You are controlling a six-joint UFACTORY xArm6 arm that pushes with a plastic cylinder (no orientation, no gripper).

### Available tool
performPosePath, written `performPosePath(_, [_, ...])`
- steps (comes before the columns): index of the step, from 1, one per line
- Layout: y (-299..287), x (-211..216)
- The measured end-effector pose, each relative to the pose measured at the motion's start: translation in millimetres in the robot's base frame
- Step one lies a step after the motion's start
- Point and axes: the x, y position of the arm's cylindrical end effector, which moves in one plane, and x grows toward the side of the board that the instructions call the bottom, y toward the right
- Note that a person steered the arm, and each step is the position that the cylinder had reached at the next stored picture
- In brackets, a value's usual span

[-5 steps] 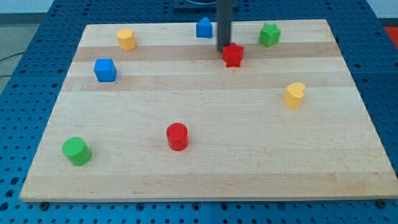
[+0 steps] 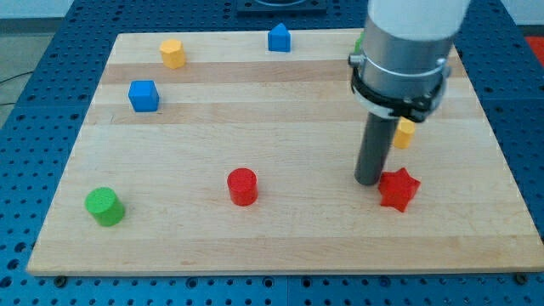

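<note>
My tip [image 2: 368, 181] rests on the board at the view's lower right, touching or just off the upper left side of the red star block [image 2: 398, 189]. Just above the star, a yellow block [image 2: 404, 133] shows only in part behind the arm. The red cylinder [image 2: 242, 186] stands well to the tip's left. A sliver of a green block [image 2: 359, 42] shows at the arm's left edge near the top.
A blue house-shaped block [image 2: 279, 37] sits at the top middle and a yellow hexagonal block [image 2: 172, 53] at the top left. Below that lies a blue cube [image 2: 144, 95]. A green cylinder [image 2: 104, 206] stands at the lower left of the wooden board [image 2: 280, 246].
The rod swept from the board's top middle down to the lower right, and the red star went with it. The arm now covers most of the green block and a small part of the yellow one on the right.
</note>
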Motion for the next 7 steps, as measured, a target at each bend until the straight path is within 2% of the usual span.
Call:
performPosePath(1, [38,13])
performPosePath(5, [27,-125])
performPosePath(6, [-38,-128])
performPosePath(7, [-145,-161])
